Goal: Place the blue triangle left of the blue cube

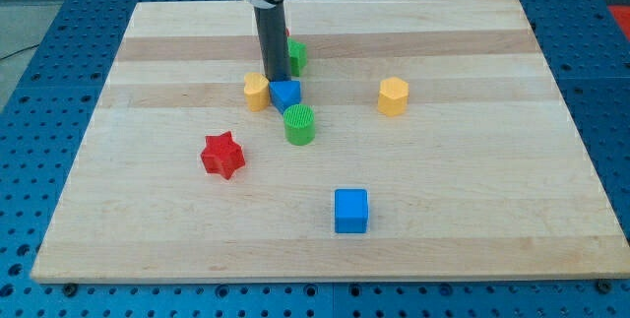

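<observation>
The blue triangle (286,95) lies near the board's middle, between a yellow block (256,92) on its left and a green cylinder (299,124) just below it. The blue cube (350,210) sits alone toward the view's bottom, right of centre. My tip (275,79) comes down from the view's top and rests at the blue triangle's upper left edge, touching or nearly touching it, between it and the yellow block.
A green block (296,55) is partly hidden behind the rod. A yellow hexagonal block (393,95) stands to the right. A red star (222,155) lies left of centre. The wooden board (148,220) sits on a blue perforated table.
</observation>
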`<state>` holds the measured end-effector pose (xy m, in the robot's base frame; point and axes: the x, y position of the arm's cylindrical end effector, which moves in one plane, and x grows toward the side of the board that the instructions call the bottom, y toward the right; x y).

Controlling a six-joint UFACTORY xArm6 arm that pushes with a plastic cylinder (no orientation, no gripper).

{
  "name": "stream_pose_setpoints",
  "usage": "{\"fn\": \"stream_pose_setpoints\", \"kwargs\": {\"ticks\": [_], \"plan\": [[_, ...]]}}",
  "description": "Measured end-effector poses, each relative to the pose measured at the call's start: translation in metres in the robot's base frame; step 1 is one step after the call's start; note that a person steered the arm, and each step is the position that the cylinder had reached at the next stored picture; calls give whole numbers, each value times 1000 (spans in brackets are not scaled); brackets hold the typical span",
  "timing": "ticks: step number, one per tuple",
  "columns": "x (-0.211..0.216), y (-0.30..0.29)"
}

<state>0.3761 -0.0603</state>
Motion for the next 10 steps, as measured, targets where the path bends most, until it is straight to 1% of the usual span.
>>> {"fn": "stream_pose_setpoints", "kwargs": {"ticks": [2, 3, 4, 5, 6, 7, 8, 9, 10], "plan": [[46, 47], [57, 39], [31, 23], [19, 7], [32, -29], [48, -49], [64, -39], [64, -20], [70, -20]]}}
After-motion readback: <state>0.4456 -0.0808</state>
